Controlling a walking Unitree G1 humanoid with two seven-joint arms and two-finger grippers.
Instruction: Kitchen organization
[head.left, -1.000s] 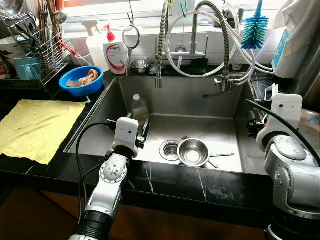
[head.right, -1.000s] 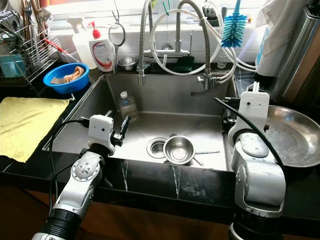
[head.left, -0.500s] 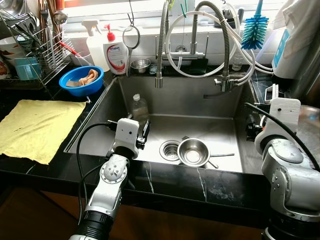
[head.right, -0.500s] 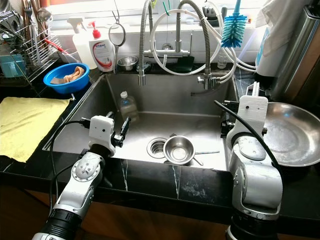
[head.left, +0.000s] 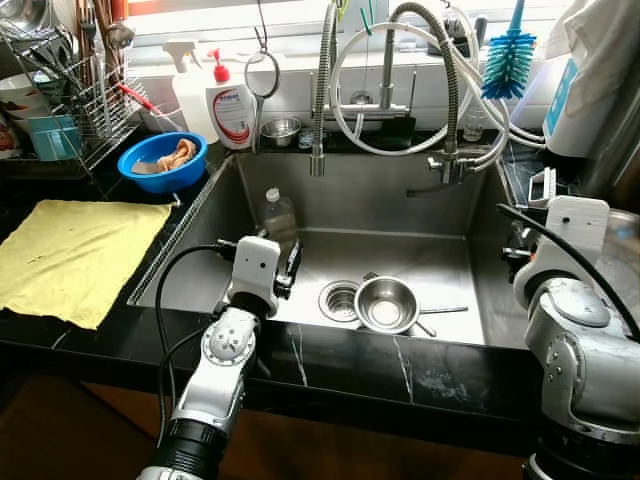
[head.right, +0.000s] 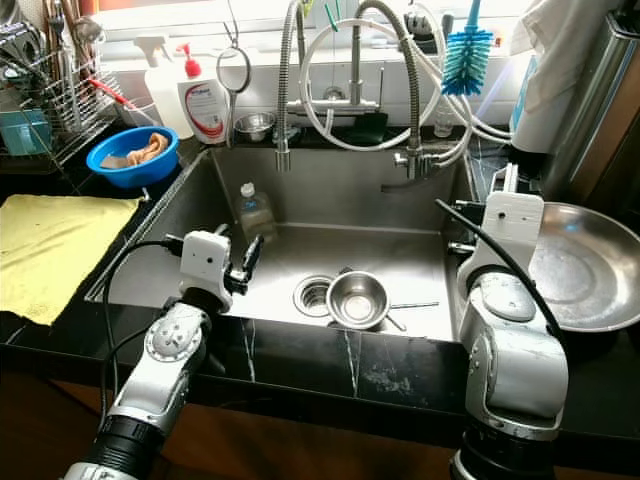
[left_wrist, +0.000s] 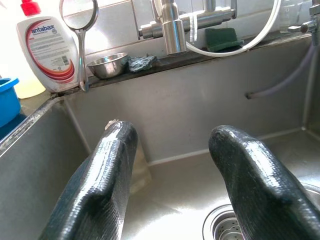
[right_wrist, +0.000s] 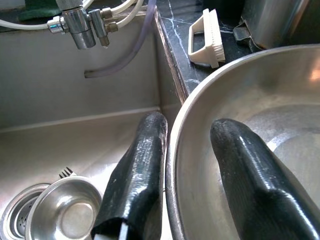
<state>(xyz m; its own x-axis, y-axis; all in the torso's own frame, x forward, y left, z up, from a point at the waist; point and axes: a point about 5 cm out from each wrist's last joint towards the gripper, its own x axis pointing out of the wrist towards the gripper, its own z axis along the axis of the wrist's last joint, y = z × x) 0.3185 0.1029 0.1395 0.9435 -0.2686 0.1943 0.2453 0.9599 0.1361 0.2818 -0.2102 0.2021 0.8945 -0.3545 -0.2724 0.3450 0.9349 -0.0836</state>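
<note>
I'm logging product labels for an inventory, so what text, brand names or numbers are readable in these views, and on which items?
"antabax", in dark blue letters on the white pump bottle with the red cap, standing on the ledge behind the sink.
The smaller print below that brand name is too small to read.
The clear spray bottle beside it shows no legible label.
The blue panel on the white appliance at the far right is too blurred to read.
</note>
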